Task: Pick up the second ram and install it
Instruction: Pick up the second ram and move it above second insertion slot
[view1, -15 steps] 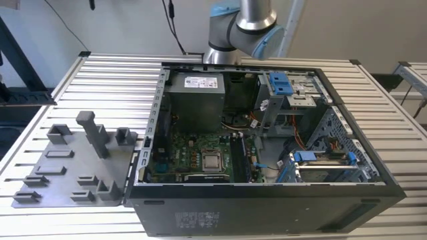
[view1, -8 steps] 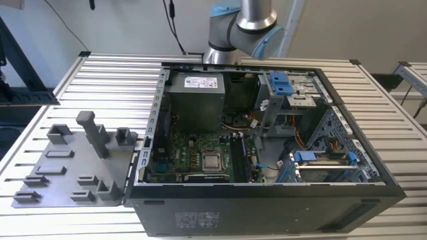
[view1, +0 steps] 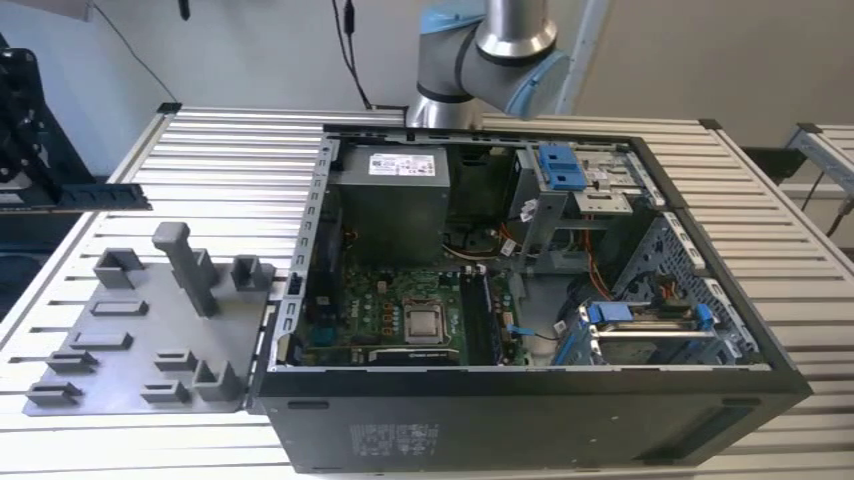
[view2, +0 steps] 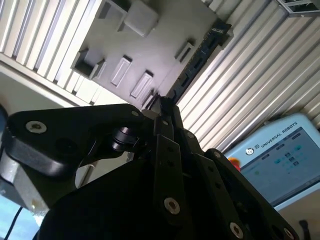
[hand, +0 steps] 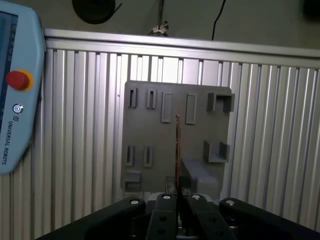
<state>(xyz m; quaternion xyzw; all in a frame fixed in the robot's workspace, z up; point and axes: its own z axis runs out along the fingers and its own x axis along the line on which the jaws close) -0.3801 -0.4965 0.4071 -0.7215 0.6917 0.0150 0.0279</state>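
Note:
In both wrist views my gripper (hand: 177, 192) (view2: 162, 107) is shut on the second ram (hand: 177, 145) (view2: 200, 55), a thin dark stick seen edge-on and pointing away from the fingers. Far beyond its tip lies the grey holder plate (hand: 170, 135) (view2: 160, 45) on the slatted table. In the exterior view that plate (view1: 134, 330) lies at the left, beside the open computer case (view1: 534, 375). Inside the case, the motherboard (view1: 400, 320) has long dark memory slots (view1: 483, 315) next to the processor.
A teach pendant (hand: 15, 95) (view2: 280, 160) lies off the table's side. My black gripper is at the exterior view's left edge. The arm's base (view1: 467, 70) rises behind the case. Blue-latched drive cages (view1: 641, 320) fill the case's right half.

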